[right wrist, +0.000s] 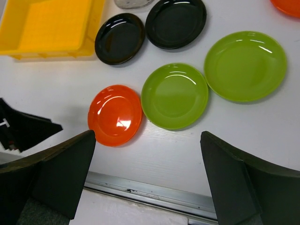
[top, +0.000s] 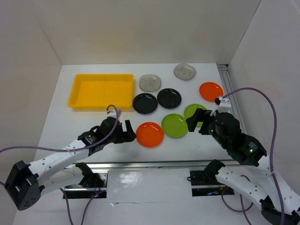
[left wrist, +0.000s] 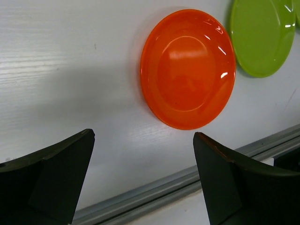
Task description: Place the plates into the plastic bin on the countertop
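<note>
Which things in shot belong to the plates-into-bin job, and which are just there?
Job:
- shallow bright yellow rectangular plastic bin
- two orange round plates
- two lime green round plates
- two glossy black round plates
- two grey rounded-square dotted plates
- white countertop

Not part of it:
- purple cables
- metal rail at the near edge

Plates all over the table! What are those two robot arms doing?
The job is putting the plates into the yellow bin, which is empty right now. All eight plates lie on the white table. The left claw is open beside the near orange plate, and the right claw hovers open by the green plates. Neither holds anything yet.
</note>
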Motion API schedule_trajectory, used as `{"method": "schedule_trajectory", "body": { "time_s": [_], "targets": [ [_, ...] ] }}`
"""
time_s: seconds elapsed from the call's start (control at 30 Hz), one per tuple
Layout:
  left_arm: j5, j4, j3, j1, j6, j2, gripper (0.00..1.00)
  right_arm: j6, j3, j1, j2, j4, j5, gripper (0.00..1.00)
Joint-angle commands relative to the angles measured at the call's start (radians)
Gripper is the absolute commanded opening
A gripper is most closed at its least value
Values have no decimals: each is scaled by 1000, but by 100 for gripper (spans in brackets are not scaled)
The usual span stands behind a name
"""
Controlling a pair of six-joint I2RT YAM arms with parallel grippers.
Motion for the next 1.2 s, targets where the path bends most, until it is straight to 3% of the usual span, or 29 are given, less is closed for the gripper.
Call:
{"method": "schedule_trajectory", "body": {
  "time_s": [0.0, 0.23, 0.3, 0.37, 0.47, 0.7, 1.0, 1.13, 1.17],
  "targets": [
    [-7, 232, -30, 5, -20, 69, 100, -29, -4, 5, 25, 105, -55, 100],
    [58, 505, -101, 63, 5, 282, 89, -29, -25, 5, 25, 125, -76, 100],
    [69, 521, -101, 76, -5, 347, 85, -29, -36, 5, 16, 125, -76, 100],
    [59, 544, -92, 76, -5, 384, 73, -20, -45, 5, 7, 125, -76, 100],
    [58, 555, -69, 76, 15, 442, 73, -20, -45, 5, -3, 125, -85, 100],
    [78, 576, -41, 76, 3, 517, 60, -20, -54, 5, -3, 125, -85, 100],
    [51, 565, -30, 76, -17, 583, 26, -20, -54, 5, -3, 125, -85, 100],
    [49, 523, -10, 76, -28, 594, 1, -10, -54, 5, -3, 125, -85, 100],
    [17, 492, 22, 76, -38, 594, 0, -10, -54, 5, -3, 125, -85, 100]
  ]
}}
